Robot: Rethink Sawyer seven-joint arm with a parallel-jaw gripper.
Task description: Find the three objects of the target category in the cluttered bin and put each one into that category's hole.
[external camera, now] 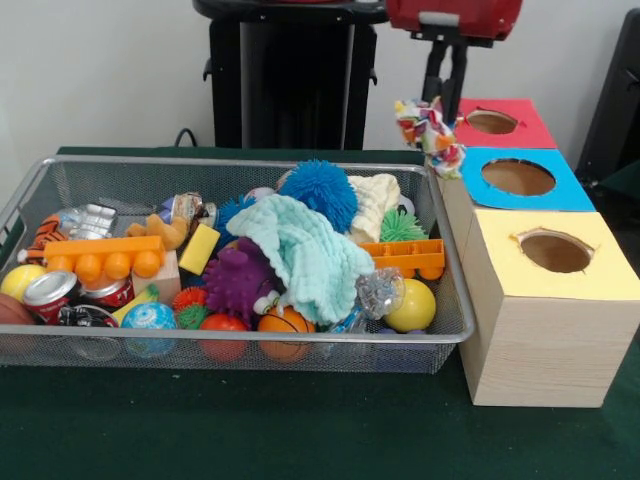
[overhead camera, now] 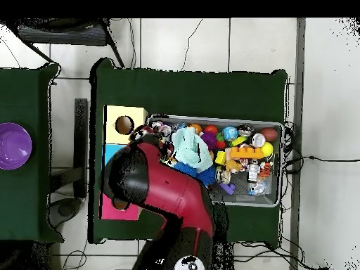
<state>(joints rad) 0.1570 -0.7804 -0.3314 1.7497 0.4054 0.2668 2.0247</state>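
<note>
The silver wire mesh bin stands on the green table, full of toys, and also shows in the overhead view. My gripper hangs at the upper right, shut on a multicoloured knotted cloth toy. The toy dangles over the gap between the bin's right end and the boxes, beside the red-topped box and the blue-topped box. A yellow-topped box stands nearest the camera. Each box has a round hole in its top. In the overhead view the red arm hides the gripper.
The bin holds a mint cloth, a blue spiky ball, a purple spiky toy, orange bricks, cans and several balls. The black pedestal stands behind it. A purple bowl sits on a side table.
</note>
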